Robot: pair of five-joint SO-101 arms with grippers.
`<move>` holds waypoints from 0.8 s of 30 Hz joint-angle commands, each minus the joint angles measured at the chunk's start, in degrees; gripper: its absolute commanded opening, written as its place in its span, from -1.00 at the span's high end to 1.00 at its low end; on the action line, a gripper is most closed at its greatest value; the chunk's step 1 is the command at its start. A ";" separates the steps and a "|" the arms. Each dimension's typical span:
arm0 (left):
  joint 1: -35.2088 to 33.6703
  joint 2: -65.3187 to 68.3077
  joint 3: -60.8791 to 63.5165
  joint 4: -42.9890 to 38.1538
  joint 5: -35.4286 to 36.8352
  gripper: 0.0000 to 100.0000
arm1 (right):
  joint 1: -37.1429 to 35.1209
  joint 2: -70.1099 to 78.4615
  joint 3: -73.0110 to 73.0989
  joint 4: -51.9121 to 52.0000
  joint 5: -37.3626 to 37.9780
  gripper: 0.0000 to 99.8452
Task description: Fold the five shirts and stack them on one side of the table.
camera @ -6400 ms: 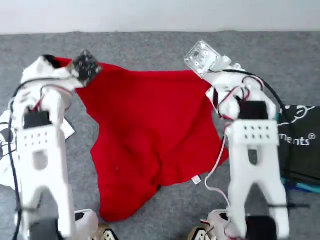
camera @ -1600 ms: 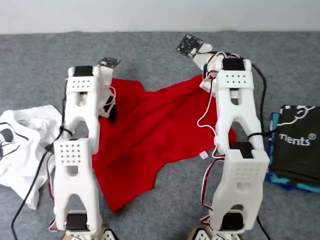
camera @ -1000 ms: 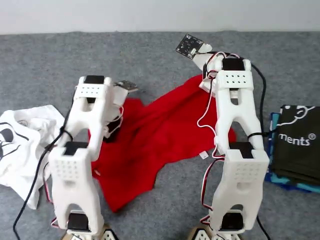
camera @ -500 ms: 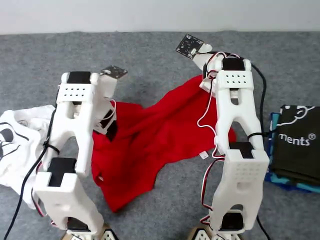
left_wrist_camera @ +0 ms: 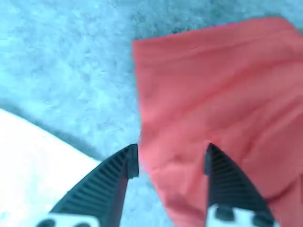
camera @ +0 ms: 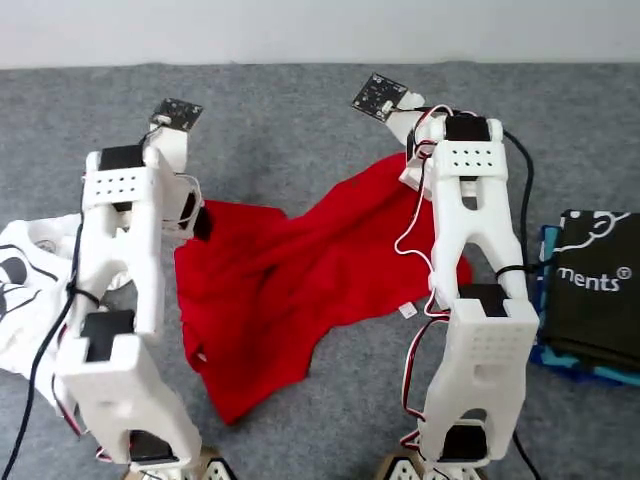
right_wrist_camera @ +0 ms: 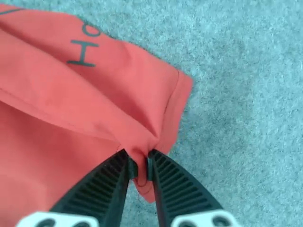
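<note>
My right gripper pinches a fold of the red shirt. Left gripper gapes over its 9 o'clock edge. I see it crumpled mid carpet. White shirt at 9 o'clock, dark folded stack at 3.

**High view.** The right arm covers the right border of the red shirt. The left arm overlaps the white shirt, which the frame edge also cuts. The dark folded stack runs off the opposite edge.

**Left wrist view.** The pale patch beside the left pincer is cut by the edge and cannot be identified.

**Right wrist view.** The shirt's pinched fold vanishes between the fingers of the right pincer.
</note>
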 commanded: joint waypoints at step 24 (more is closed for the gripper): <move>1.14 41.76 -72.57 20.48 1.14 0.53 | -3.91 -1.01 -3.08 0.31 -0.62 0.98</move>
